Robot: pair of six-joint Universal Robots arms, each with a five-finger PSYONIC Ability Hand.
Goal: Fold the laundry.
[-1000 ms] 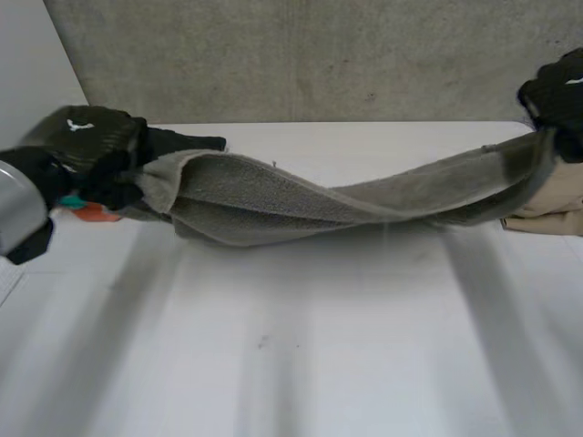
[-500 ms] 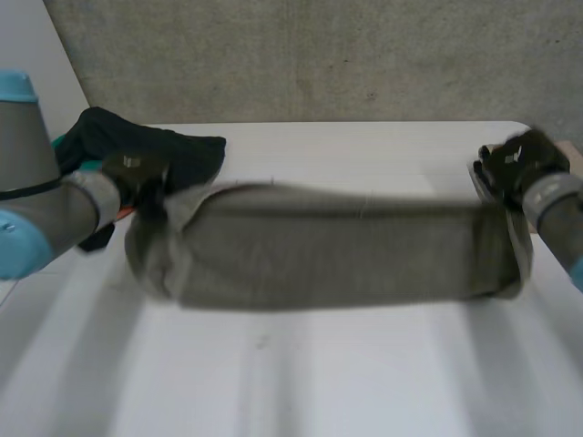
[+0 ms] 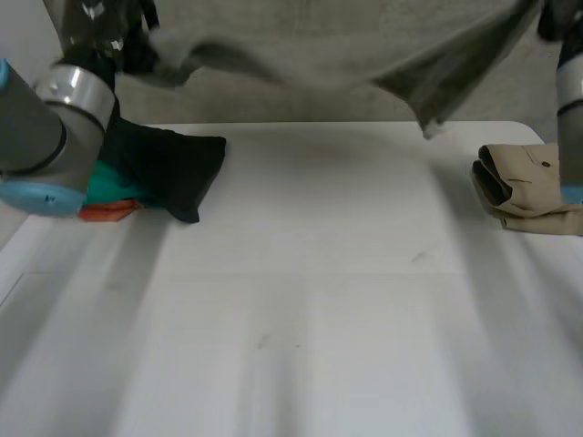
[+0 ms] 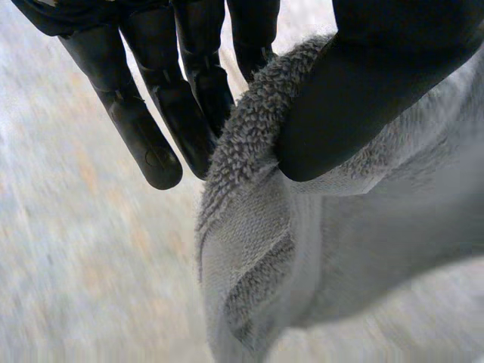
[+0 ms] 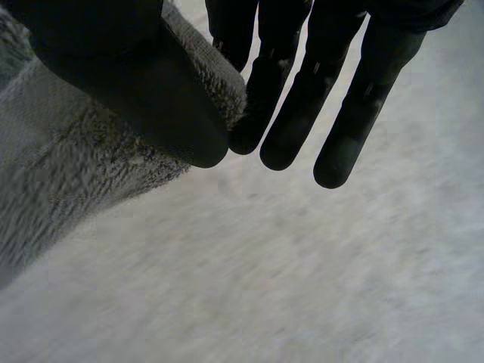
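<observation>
- Towel [image 3: 346, 45], grey terry: held aloft at 12 o'clock in the head view, stretched between both hands and well clear of the bench. One loose corner hangs down toward 1 o'clock.
- Change: half a second ago the towel sagged low over the bench as a doubled band. It has since been swept upward, and nothing of it now touches the bench.
- Left hand [image 4: 189, 83]: at 11 o'clock in the head view. The thumb pinches the towel's hemmed edge against the nearest fingers, and the rest stand straight.
- Right hand [image 5: 302, 91]: mostly out of the head view, past its top-right corner. The thumb clamps the towel's other end against one finger, and the remaining fingers stay straight and free.
- Bench [image 3: 310, 300]: white, with nothing lying on its middle.
- Black garment [image 3: 168, 159]: at 9 o'clock, unfolded, lying over a teal cloth [image 3: 109, 187] and an orange item [image 3: 109, 211]. It sits where it did a moment ago.
- Beige garment [image 3: 524, 187]: at 3 o'clock near the bench edge, already folded.
- Meaning for the task: the lift reads as a shake-out to open the towel. No fold is made yet.
- The dangling corner suggests the towel is uneven or twisted, so it likely needs laying flat on the bench's middle first.
</observation>
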